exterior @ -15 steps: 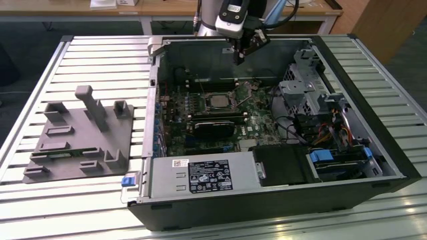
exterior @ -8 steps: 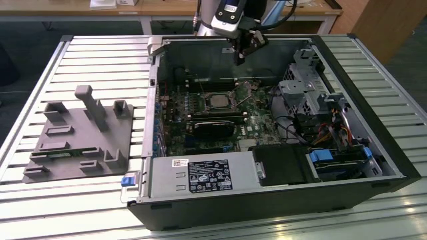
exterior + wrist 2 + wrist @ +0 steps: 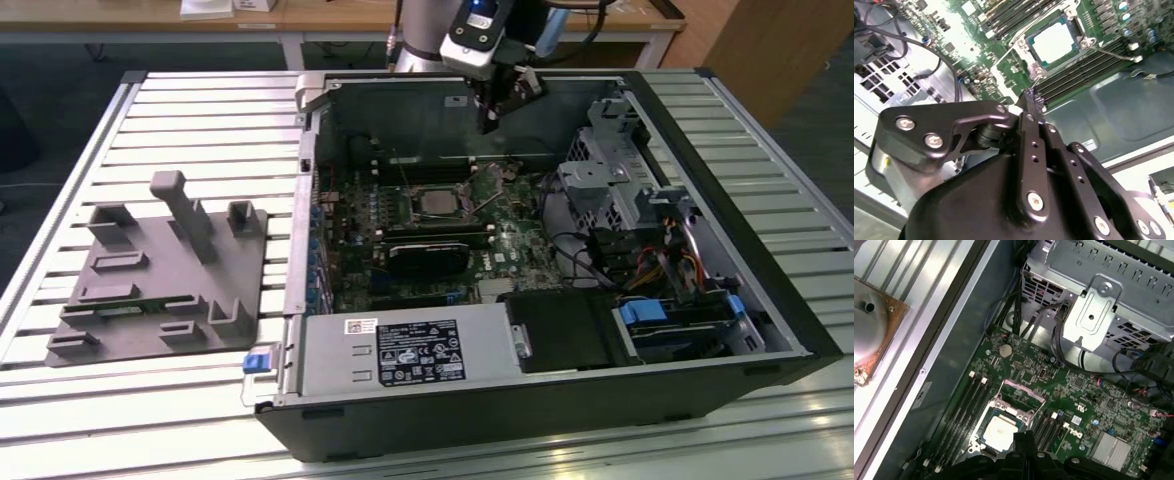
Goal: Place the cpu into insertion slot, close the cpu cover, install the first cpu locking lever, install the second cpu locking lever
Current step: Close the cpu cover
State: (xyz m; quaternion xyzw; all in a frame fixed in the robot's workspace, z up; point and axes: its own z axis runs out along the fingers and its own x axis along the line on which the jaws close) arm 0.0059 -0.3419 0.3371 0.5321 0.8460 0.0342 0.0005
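The cpu [image 3: 1054, 40], a flat square with a pale silvery-beige matte top, is seated in the insertion slot [image 3: 1014, 413], whose bright metal rim is set into the green circuit board [image 3: 1074, 390] between long black memory slots [image 3: 966, 405]. The gripper [image 3: 1032, 97], built of matte black linkages with shiny screw heads, is recorded above the board near the slot, its slim fingers pressed together with nothing between them. A thin wire lever [image 3: 1114, 52] is noted running out from the slot's corner

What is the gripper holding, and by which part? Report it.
Nothing. The gripper is shut and empty; the cpu lies apart from it on the green board below.
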